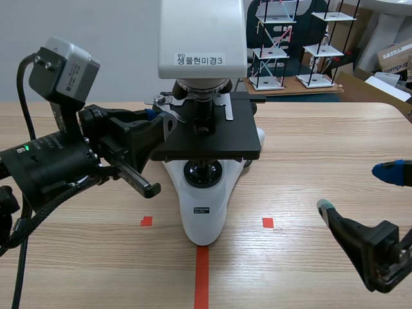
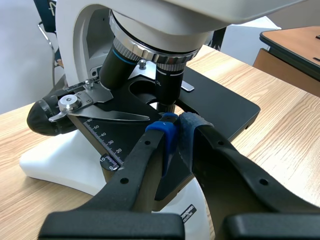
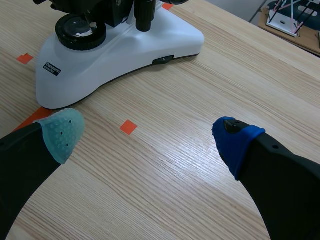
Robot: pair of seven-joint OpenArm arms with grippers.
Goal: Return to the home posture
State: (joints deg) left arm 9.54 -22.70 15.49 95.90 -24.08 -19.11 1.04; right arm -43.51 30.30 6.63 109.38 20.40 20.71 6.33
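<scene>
A white microscope (image 1: 203,212) with a black stage (image 1: 212,145) stands at the table's middle. My left gripper (image 1: 158,121) is at the stage's left edge, at stage height. In the left wrist view its blue pads (image 2: 167,132) meet over the stage (image 2: 220,107), just short of the objective lens (image 2: 167,87). The left gripper (image 2: 175,127) is shut and I see nothing between its pads. My right gripper (image 1: 358,189) hangs open low over the bare wood at the right, clear of the microscope base (image 3: 115,55). Nothing is between the right gripper's (image 3: 150,137) fingers.
A slide clip and ruler scale (image 2: 102,137) lie on the stage beside my left fingers. Orange-red tape marks (image 1: 267,222) sit on the table by the base. Wire shelf models (image 1: 302,45) and cardboard boxes stand beyond the table's far edge.
</scene>
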